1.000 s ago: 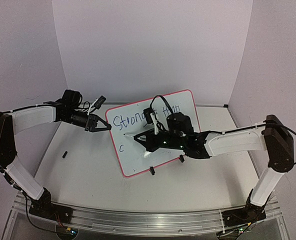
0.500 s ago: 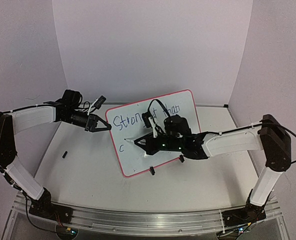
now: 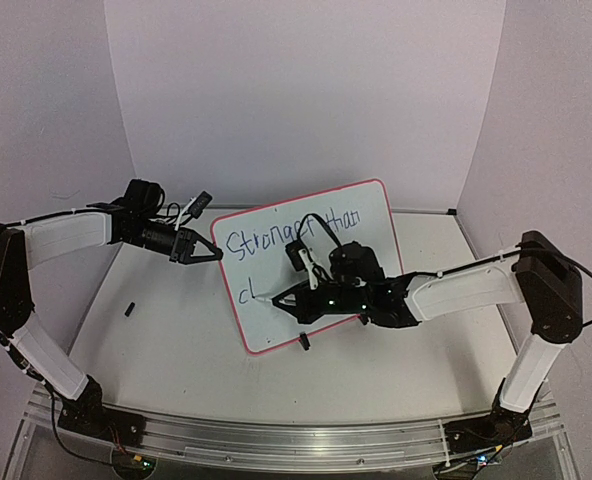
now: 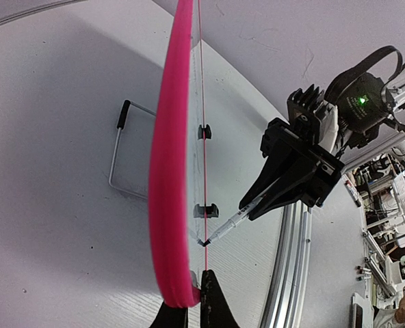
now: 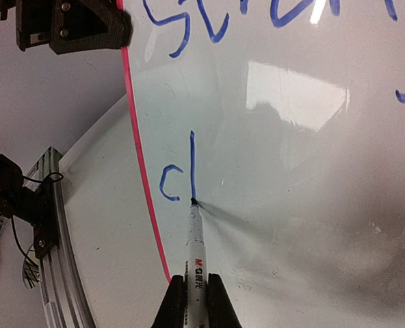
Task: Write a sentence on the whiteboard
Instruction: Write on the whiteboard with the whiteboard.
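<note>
The whiteboard (image 3: 361,230) stands tilted at the table's middle, red-pink rimmed. The sentence (image 3: 261,240) is blue lettering reading "Stronger than" on the top line, with a "c" and a vertical stroke (image 5: 192,164) below it. My left gripper (image 3: 214,254) is shut on the whiteboard's left edge (image 4: 172,205). My right gripper (image 3: 288,298) is shut on a white marker (image 5: 196,253), whose tip touches the board at the stroke's lower end. The marker also shows in the left wrist view (image 4: 233,220).
A small black marker cap (image 3: 129,309) lies on the table at the left. A wire stand (image 4: 120,160) sits behind the board. Two black clip feet (image 3: 303,341) hold the board's lower edge. A metal rail (image 3: 276,440) runs along the near edge.
My right gripper moved down with the marker. A vertical blue stroke now stands next to the "c" on the second line. The left arm has not moved.
</note>
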